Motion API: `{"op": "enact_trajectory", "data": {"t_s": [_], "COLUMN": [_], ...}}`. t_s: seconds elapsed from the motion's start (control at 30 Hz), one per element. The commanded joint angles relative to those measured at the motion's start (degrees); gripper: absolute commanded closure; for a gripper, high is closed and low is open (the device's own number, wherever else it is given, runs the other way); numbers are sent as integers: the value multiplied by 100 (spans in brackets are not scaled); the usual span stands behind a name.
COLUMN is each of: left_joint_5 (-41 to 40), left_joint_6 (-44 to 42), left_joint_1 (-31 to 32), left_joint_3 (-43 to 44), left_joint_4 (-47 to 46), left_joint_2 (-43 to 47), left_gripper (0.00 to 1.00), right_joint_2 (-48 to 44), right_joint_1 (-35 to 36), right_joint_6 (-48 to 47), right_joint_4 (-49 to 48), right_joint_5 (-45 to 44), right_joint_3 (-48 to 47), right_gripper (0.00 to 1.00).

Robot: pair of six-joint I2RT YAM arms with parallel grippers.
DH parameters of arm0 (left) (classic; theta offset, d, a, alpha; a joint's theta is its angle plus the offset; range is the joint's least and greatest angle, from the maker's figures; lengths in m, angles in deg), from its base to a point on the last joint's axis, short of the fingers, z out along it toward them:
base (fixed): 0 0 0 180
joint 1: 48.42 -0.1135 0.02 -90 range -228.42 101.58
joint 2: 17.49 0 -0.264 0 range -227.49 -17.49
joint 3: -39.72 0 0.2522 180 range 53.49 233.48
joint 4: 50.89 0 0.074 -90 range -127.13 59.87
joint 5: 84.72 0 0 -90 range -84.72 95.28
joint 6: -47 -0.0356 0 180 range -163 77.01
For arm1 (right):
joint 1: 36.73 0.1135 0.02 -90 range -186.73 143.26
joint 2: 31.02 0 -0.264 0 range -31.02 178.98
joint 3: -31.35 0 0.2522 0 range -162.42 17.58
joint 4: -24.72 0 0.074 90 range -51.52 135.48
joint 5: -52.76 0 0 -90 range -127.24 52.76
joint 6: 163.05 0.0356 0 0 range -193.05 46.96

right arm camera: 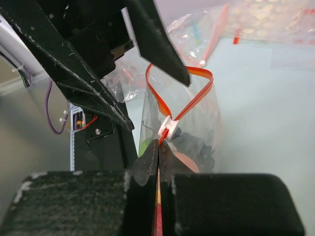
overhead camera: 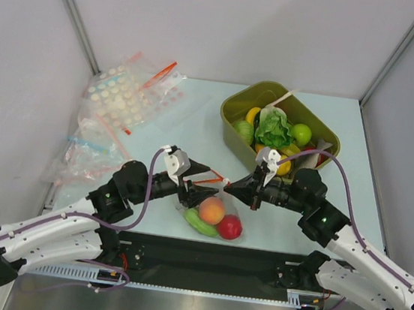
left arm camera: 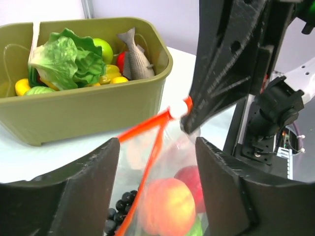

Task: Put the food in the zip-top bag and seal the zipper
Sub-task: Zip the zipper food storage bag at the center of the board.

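Near the front, between the arms, the right gripper (right arm camera: 158,147) is pinching the red-orange zipper strip (right arm camera: 199,96) just behind its white slider (right arm camera: 170,127). The left gripper (left arm camera: 157,147) is gaping wide around the clear zip-top bag (overhead camera: 210,195) of glossy toy food (overhead camera: 212,211). A straight, steady pull along the strip, with the bag braced, looks wisest.

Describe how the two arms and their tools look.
The left arm and right arm have white lower links and black upper links. A purple cable runs along each. The left tool and right tool have two black wedge-shaped fingers with scuffed edges.
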State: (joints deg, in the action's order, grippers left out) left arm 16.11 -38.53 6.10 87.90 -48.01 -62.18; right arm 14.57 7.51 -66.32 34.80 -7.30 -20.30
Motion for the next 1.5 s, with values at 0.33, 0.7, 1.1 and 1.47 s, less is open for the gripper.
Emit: {"op": "enact_trajectory", "data": {"t_s": [0.33, 0.7, 1.1, 1.47], "left_joint_5": [1289, 1712, 2046, 1984], "left_joint_6": [-8, 10, 10, 45], "left_joint_1": [23, 23, 23, 15], "left_joint_3": [-119, 188, 338, 303], "left_joint_4": [-776, -583, -495, -547], "left_joint_2": [506, -49, -260, -269], "left_gripper": [21, 42, 90, 45], "right_joint_2": [205, 135, -146, -401], "right_joint_1": [734, 849, 857, 849], "right_joint_6": [-944, -997, -804, -760], "right_joint_4": [597, 562, 202, 43], "right_joint_5": [540, 593, -145, -146], "right_joint_3": [-597, -579, -360, -236], "right_gripper": [100, 100, 100, 100]}}
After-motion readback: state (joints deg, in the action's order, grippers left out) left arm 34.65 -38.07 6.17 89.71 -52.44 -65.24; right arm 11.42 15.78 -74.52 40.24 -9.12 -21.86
